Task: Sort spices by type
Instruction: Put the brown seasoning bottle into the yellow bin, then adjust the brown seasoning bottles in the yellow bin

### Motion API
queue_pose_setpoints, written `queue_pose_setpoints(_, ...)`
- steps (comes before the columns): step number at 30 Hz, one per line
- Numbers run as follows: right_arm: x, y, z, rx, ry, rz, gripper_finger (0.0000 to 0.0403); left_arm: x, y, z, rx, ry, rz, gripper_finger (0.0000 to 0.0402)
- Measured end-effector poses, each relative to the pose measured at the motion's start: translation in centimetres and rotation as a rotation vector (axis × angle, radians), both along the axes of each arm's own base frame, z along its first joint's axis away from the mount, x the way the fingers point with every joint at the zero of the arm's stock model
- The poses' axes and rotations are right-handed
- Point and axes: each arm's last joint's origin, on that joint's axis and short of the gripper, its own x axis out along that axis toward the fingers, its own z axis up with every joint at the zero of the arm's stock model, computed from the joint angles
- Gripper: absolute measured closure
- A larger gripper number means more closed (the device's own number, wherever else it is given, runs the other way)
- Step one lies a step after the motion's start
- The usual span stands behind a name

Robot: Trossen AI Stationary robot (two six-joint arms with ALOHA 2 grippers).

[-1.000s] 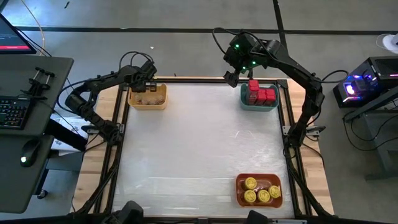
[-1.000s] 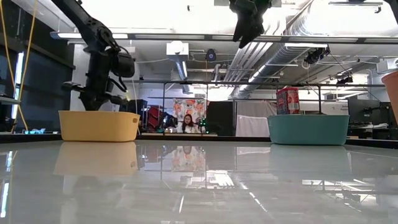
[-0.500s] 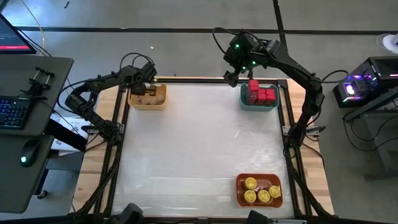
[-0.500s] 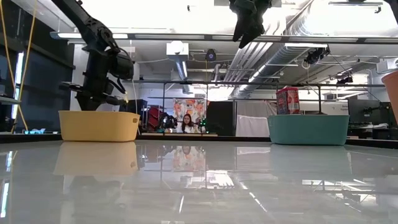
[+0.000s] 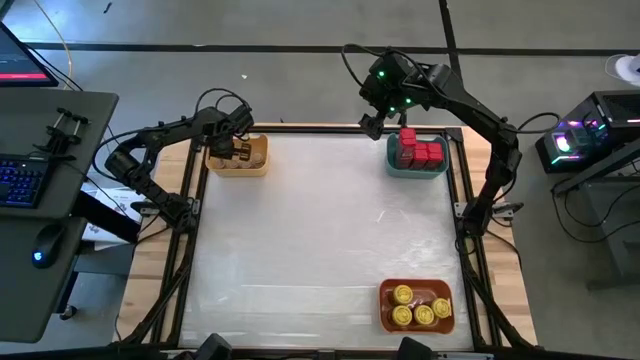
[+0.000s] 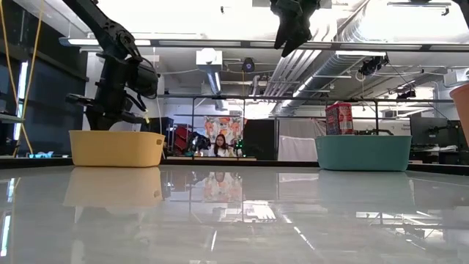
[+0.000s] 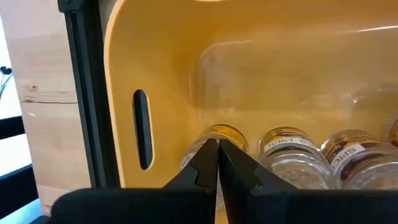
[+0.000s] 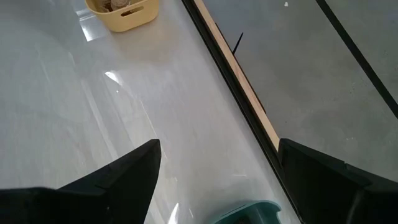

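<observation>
My left gripper (image 7: 217, 144) is shut and points down into the yellow bin (image 5: 237, 160) at the table's far left corner. Its tips stand just over the tan-brown jars (image 7: 286, 149), which lie side by side on the bin's floor. My right gripper (image 8: 217, 152) is open and empty, held high (image 6: 292, 37) beside the teal bin (image 5: 417, 168) at the far right. That bin holds the red tins (image 5: 420, 150). The yellow-lidded jars (image 5: 418, 308) sit in the orange bin (image 5: 386, 298) at the near right. My left gripper's shut fingertips (image 7: 208, 152) come from above in front of the end jar's lid (image 7: 227, 132), next to the bin's slotted wall. I cannot tell whether they touch it.
The white table top (image 5: 310, 230) lies bare between the three bins. A black frame rail (image 5: 195, 200) runs along the table's edges. A person (image 6: 220, 145) sits far behind the table. A desk with a keyboard (image 5: 20, 180) stands to the left.
My left gripper has shifted a little over the yellow bin toward the near edge and tipped down into it, so it now covers part of the jars. The right arm has kept still.
</observation>
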Motion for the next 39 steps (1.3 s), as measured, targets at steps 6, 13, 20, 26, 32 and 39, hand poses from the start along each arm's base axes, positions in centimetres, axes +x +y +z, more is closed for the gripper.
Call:
queue_pose_setpoints(6, 0.0, 0.0, 0.0, 0.000, 0.000, 0.000, 0.0082, 0.3, 0.3, 0.8, 0.114, -0.064, 0.032, 0.0401)
queue_pose_setpoints(13, 0.0, 0.0, 0.0, 0.001, -0.001, -0.002, 0.0082, 2.1, 1.2, 0.8, 0.195, -0.247, 0.054, 0.0401)
queue_pose_setpoints(20, 0.0, 0.0, 0.0, 0.001, -0.002, -0.003, 0.0082, 4.7, 0.6, -0.1, 0.217, -0.327, 0.034, 0.0401)
queue_pose_setpoints(26, 0.0, 0.0, 0.0, 0.003, -0.003, -0.006, 0.0082, 5.8, 0.5, -0.7, 0.252, -0.347, 0.051, 0.0401)
queue_pose_setpoints(32, 0.0, 0.0, 0.0, 0.005, -0.004, -0.007, 0.0082, 6.8, -0.2, -1.4, 0.224, -0.354, 0.042, 0.0401)
queue_pose_setpoints(39, 0.0, 0.0, 0.0, 0.007, -0.005, -0.006, 0.0082, 7.7, -1.2, -1.5, 0.215, -0.362, 0.022, 0.0401)
